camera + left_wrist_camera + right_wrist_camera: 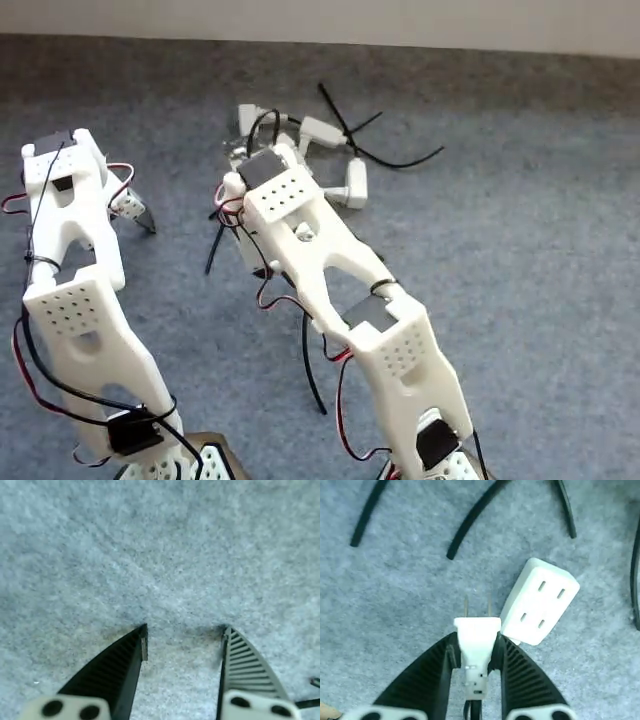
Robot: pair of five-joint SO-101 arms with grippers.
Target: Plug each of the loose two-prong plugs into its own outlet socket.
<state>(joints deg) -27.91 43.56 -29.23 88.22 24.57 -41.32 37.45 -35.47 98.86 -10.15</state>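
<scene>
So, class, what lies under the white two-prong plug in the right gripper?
Grey carpet shows beneath the two prongs of the plug, a white outlet block beside it. The plug's body and the right gripper cover whatever lies below.

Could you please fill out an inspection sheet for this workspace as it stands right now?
Surface: grey carpet-like mat.
Job's things: white two-prong plug, prongs pointing away from the fingers and not inserted; white socket block lies close beside it, slots facing up; more white pieces lie ahead of the arms, plug or socket I cannot tell.
Clutter: nothing seen.
Grippers: right gripper shut on the plug; left gripper open over the mat, holding nothing.
Cables: loose black cables lie on the mat beyond the plug.
Surroundings: pale wall strip along the mat's far edge.
</scene>
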